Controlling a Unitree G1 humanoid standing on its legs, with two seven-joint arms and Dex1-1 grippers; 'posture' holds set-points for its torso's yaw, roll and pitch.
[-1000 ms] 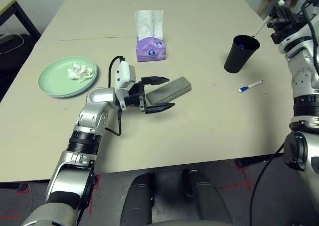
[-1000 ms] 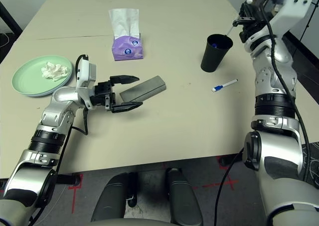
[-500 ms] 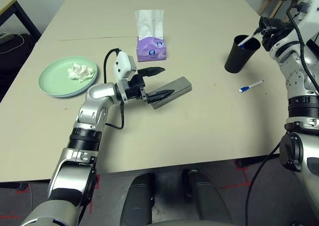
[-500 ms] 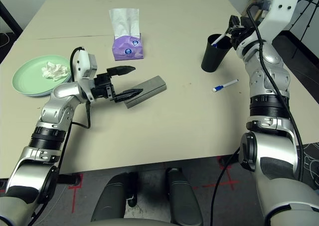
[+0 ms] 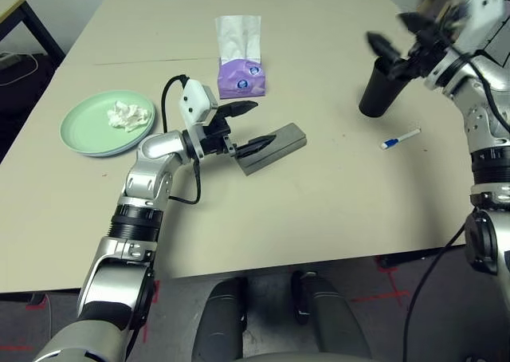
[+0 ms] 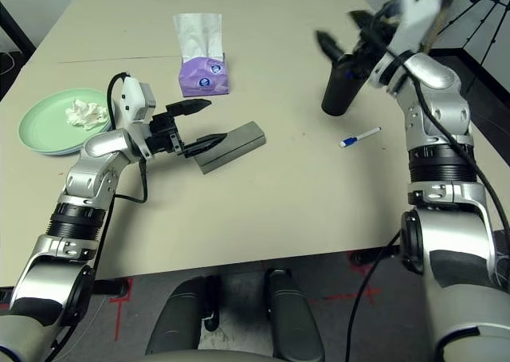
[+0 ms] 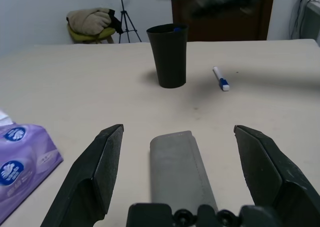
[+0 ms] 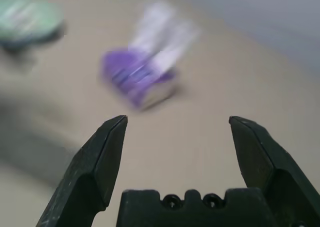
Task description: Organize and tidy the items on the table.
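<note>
from my head camera, my left gripper (image 5: 245, 127) stands spread wide at the near end of the grey glasses case (image 5: 272, 146), one finger above it and the other over bare table, closed on nothing. my right gripper (image 5: 392, 32) hangs blurred above the black cup (image 5: 381, 89), its fingers parted and empty. the purple tissue box (image 5: 239, 75) stands beyond my left hand, the pale green plate (image 5: 83, 131) with the crumpled white tissue (image 5: 127, 115) lies off to my left, and a white marker with a blue cap (image 5: 399, 139) lies near the cup on the beige table (image 5: 319, 210). through my left wrist camera, the case (image 7: 179, 167) shows between my open fingers (image 7: 100, 172), not touched by either; beyond it stand the cup (image 7: 168, 54) and the marker (image 7: 220, 78), with a tripod and a chair heaped with cloth by the far wall. through my right wrist camera, my fingers (image 8: 102, 159) are wide apart over bare tabletop, with the tissue box (image 8: 142, 77) blurred well beyond.
</note>
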